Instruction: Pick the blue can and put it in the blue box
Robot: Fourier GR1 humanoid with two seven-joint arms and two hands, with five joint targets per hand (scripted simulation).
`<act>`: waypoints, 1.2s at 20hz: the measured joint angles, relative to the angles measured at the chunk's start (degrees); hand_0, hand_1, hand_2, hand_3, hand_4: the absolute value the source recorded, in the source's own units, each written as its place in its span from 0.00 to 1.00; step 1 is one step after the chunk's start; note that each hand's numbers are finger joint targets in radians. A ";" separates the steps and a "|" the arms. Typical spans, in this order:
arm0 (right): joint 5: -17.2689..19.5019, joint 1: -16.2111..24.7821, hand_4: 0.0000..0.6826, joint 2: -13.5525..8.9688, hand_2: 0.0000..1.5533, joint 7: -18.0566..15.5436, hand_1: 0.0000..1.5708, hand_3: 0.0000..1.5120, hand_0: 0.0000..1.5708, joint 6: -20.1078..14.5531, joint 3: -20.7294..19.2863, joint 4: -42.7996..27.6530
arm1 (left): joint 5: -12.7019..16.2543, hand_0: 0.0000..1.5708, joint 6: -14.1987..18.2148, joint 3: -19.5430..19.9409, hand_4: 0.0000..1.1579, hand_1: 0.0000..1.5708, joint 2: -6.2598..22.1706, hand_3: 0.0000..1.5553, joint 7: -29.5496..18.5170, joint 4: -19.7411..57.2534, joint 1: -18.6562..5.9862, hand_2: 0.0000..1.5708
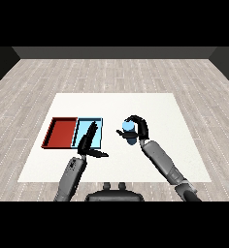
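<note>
We see two forearms (70, 177) clad in smooth grey casing, each a rounded, tapering tube with a slightly darker band where its segments join. Just behind each hand the casing narrows into a short light grey wrist collar. The left hand (85, 143) is matte black, with long slim fingers and a thinner thumb. The right hand (140, 129) is the same black, its fingers equally slender. We cannot make out any cables, but there are small dark specks on the left forearm near the wrist.
</note>
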 measured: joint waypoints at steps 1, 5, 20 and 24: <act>1.13 0.25 0.90 0.30 0.94 0.82 0.92 0.92 0.92 0.18 -0.20 -0.71 | 0.54 0.00 -0.30 0.05 0.00 0.00 0.00 0.00 0.01 0.71 -0.44 0.00; 4.58 2.24 0.89 1.27 0.94 2.79 0.93 0.92 0.93 1.11 -0.45 -4.16 | 2.40 0.00 1.75 -2.86 0.00 0.00 -0.02 0.00 1.55 1.80 -1.75 0.00; 15.61 4.53 0.88 8.53 0.94 7.16 0.94 0.92 0.94 7.96 -5.50 -8.49 | 6.98 0.00 7.91 -8.08 0.00 0.00 -0.02 0.00 -0.29 9.35 -5.94 0.00; 17.80 4.45 0.90 11.45 0.94 6.91 0.94 0.92 0.94 9.01 -6.26 -8.16 | 9.07 0.00 9.69 -9.99 0.00 0.00 -0.02 0.00 -0.81 11.80 -7.45 0.00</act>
